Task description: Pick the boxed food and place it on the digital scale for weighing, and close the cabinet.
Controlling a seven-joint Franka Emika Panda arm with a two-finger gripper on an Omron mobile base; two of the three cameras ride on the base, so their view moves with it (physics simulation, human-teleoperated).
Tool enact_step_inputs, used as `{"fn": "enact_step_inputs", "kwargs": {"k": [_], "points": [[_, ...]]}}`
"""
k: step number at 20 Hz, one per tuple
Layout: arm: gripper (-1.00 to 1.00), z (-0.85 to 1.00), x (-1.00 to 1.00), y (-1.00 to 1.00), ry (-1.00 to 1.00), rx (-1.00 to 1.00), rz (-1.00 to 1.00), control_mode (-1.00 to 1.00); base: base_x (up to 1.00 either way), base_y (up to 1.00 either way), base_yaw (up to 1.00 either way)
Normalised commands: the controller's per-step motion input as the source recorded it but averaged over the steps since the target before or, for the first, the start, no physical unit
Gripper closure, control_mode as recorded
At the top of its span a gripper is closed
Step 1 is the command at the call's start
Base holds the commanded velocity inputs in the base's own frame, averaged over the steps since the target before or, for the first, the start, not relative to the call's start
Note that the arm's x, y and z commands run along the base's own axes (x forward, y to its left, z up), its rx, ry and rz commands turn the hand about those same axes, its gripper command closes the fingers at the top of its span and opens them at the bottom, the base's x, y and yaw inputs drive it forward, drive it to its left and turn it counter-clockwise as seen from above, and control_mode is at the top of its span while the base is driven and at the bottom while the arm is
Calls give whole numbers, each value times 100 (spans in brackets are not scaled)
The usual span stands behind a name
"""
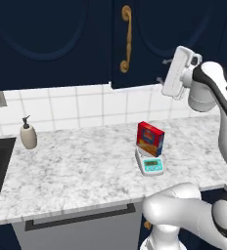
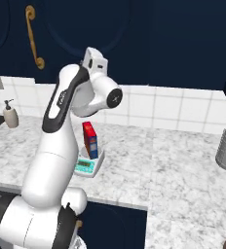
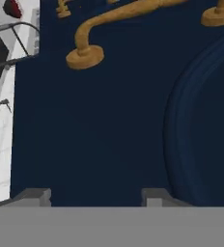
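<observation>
The boxed food (image 1: pixel 150 138) is already stood on the digital scale (image 1: pixel 150 163), around the middle of the surface's depth. The claw (image 3: pixel 95 195) (partly open, holding nothing) is raised against the cabinet (image 1: pixel 130 44) door, judged not yet closed.

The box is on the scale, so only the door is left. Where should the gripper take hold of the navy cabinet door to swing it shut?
Best guess: the long brass handle on the cabinet door. It stands off the panel on two round feet, leaving room for a finger behind the bar. Come straight at the door's front face, fingers straddling the bar mid-length. Pushing the flat panel may work too.
</observation>
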Motion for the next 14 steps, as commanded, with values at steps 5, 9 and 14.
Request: {"fn": "enact_step_inputs", "kwargs": {"k": [5,9,14], "points": [[-100,0,84,12,1,0,-11,-100,0,0,0],[-100,0,83,0,0,0,-11,-100,0,0,0],[-100,0,31,0,-9,0,-10,-100,0,0,0]]}}
